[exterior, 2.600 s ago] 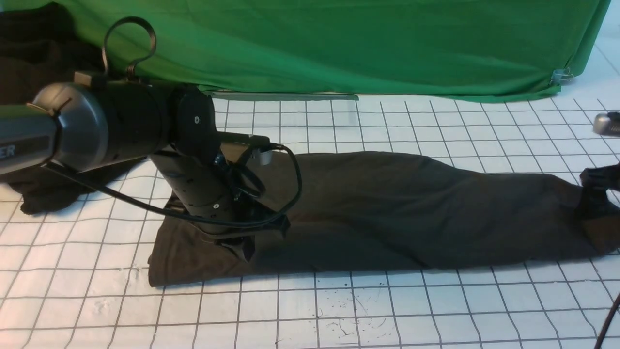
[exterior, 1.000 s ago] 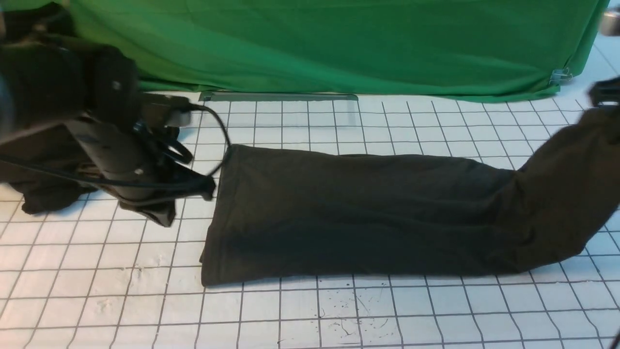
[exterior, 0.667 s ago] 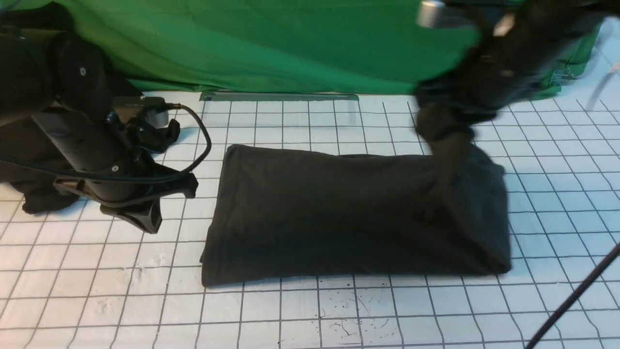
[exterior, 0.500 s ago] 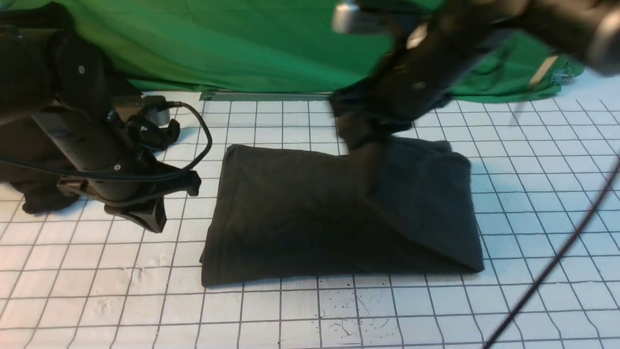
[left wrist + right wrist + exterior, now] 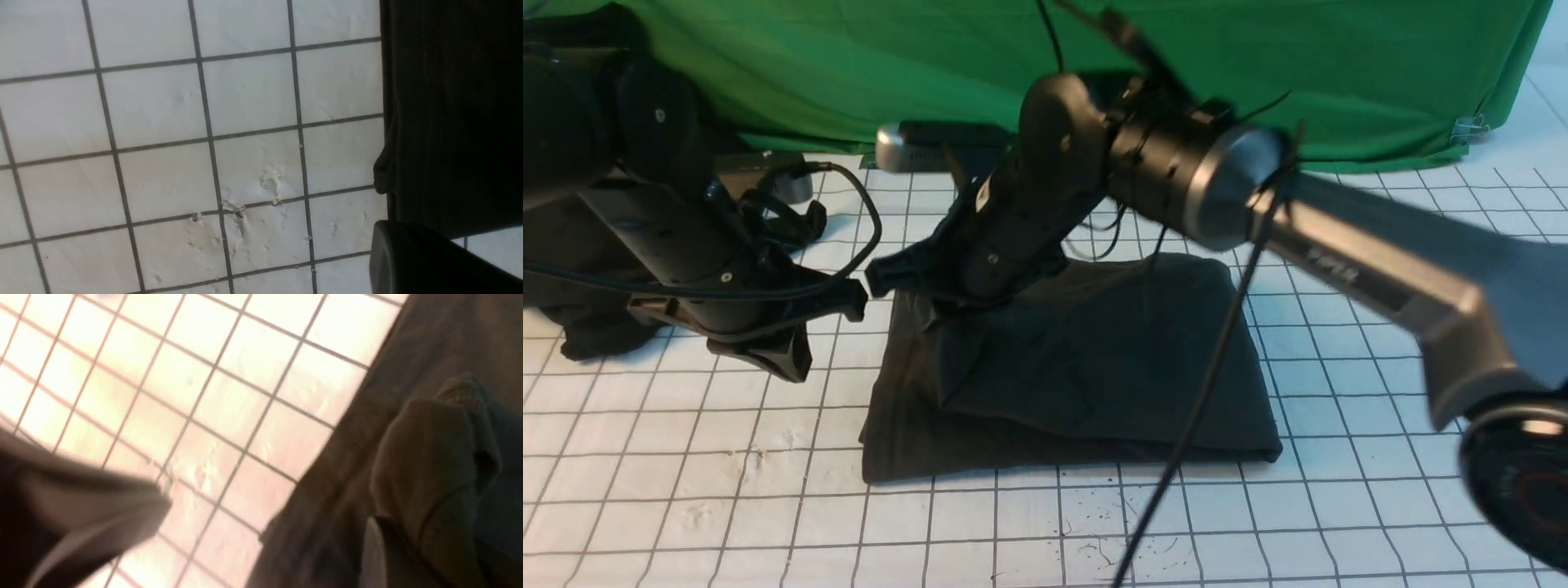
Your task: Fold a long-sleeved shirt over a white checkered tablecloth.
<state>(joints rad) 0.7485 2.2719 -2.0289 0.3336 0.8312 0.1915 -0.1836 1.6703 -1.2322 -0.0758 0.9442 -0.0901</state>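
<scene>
Long-sleeved shirt (image 5: 1094, 367) lies folded over on itself, a dark slab on the white checkered tablecloth (image 5: 686, 490). Just off the shirt's left edge I've got the left gripper (image 5: 780, 363) pinched closed, empty and clear of the cloth. At the shirt's far left corner the right gripper (image 5: 931, 309) sits on a raised bunch of the top layer; whether it's gripping, I can't tell.

Folded shirt (image 5: 1094, 367) on checkered tablecloth (image 5: 1339, 506)
</scene>
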